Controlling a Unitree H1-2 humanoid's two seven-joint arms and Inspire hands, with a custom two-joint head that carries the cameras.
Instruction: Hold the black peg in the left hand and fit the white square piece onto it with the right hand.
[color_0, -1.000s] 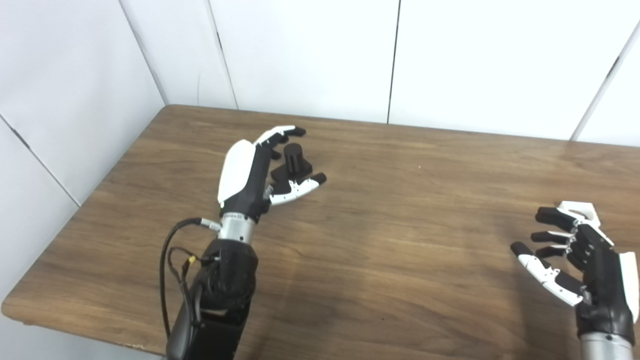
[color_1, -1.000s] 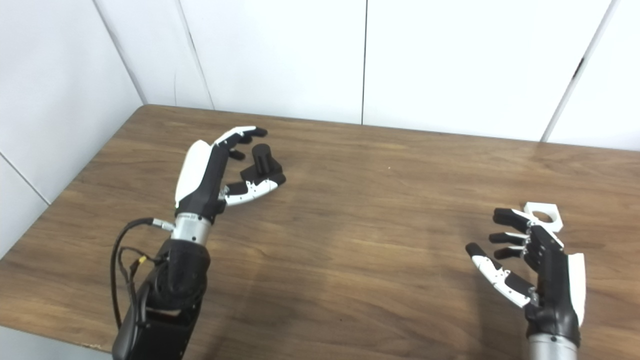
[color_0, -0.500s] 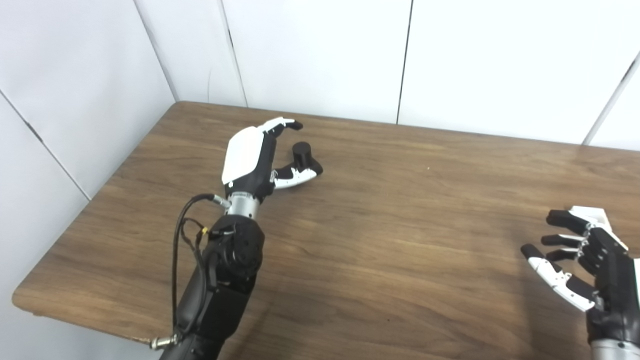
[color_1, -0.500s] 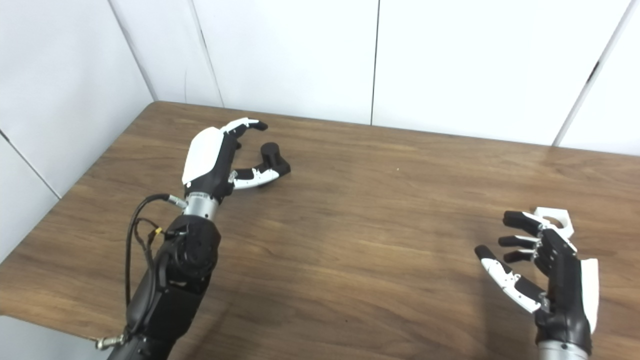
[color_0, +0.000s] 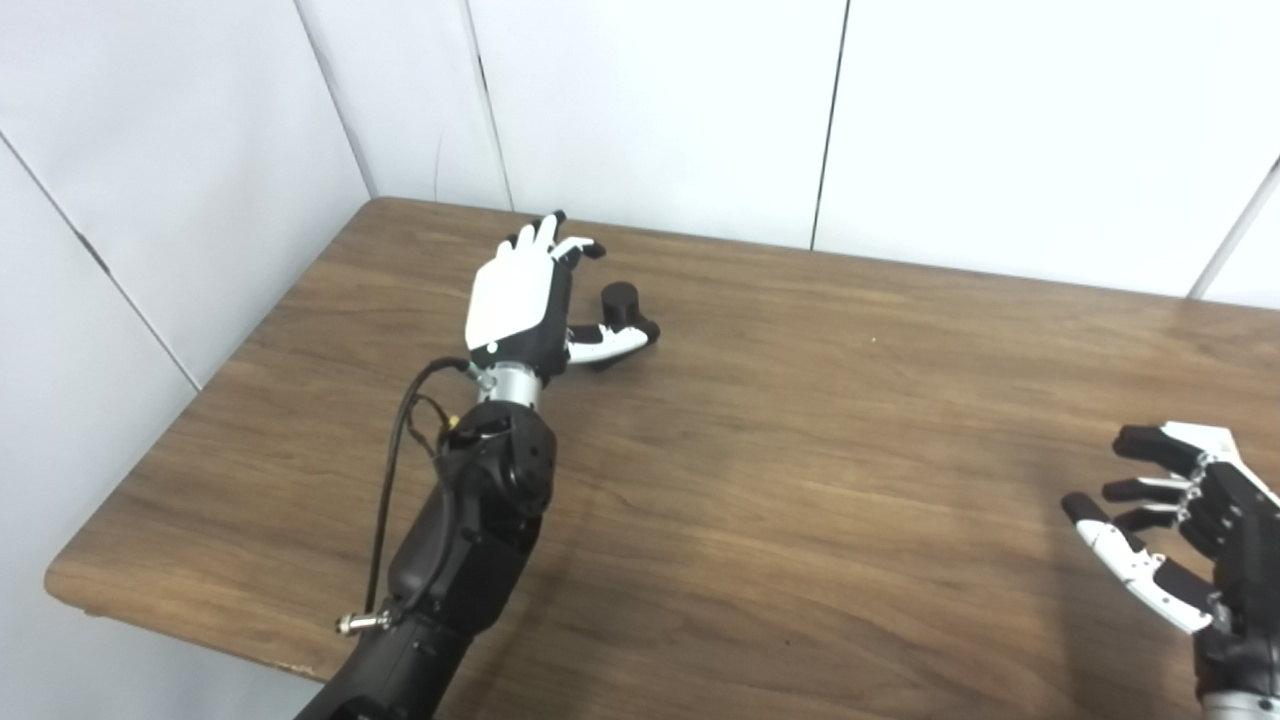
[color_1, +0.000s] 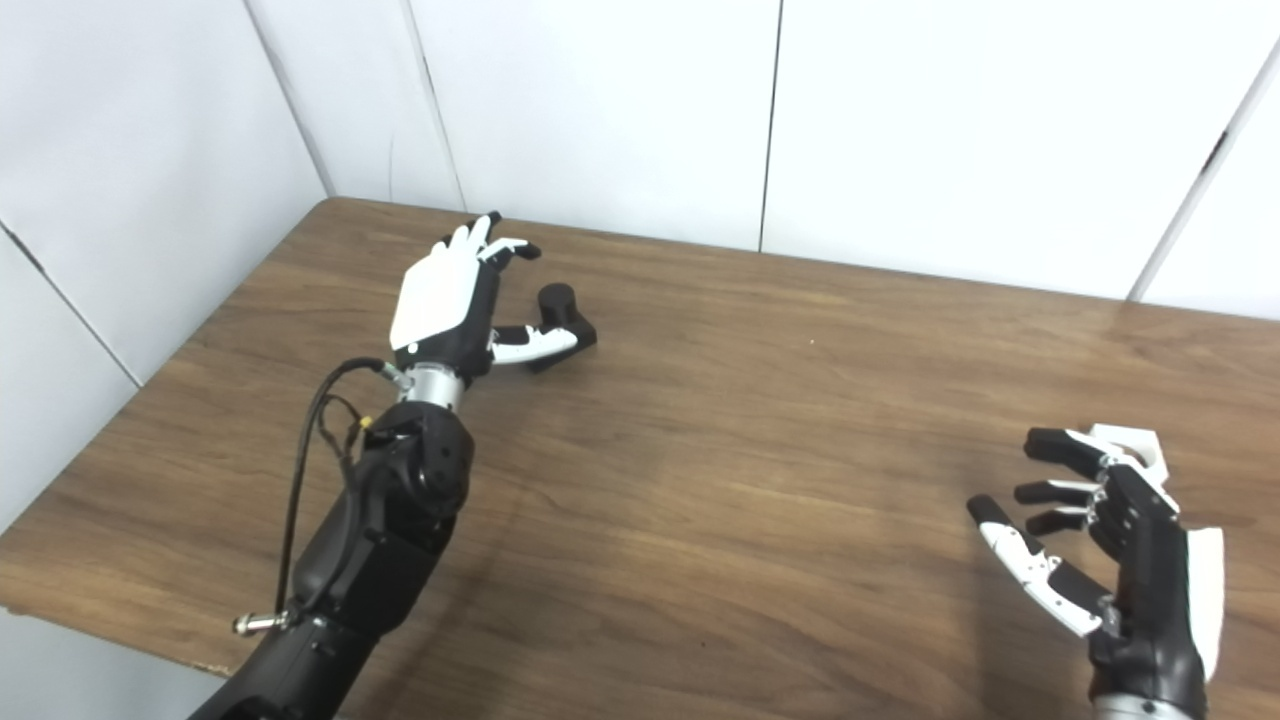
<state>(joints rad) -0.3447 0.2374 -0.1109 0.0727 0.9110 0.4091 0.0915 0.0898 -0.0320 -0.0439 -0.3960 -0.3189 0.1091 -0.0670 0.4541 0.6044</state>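
Peg (color_0: 622, 303), black, stands upright on its wider base at the far left of the wooden table (color_0: 780, 470), long axis vertical, round top up. Left hand (color_0: 528, 305) is open beside it, fingers extended close together, thumb lying just in front of the base; contact unclear. Right hand (color_1: 1120, 540) hovers near right, fingers apart, holding nothing. White square piece (color_1: 1135, 443) lies flat just behind its fingertips.

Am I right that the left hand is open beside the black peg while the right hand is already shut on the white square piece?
Not quite. The left hand is open beside the black peg, but the right hand is open too. In the right eye view its fingers are spread, with the white square piece on the table just behind its fingertips.
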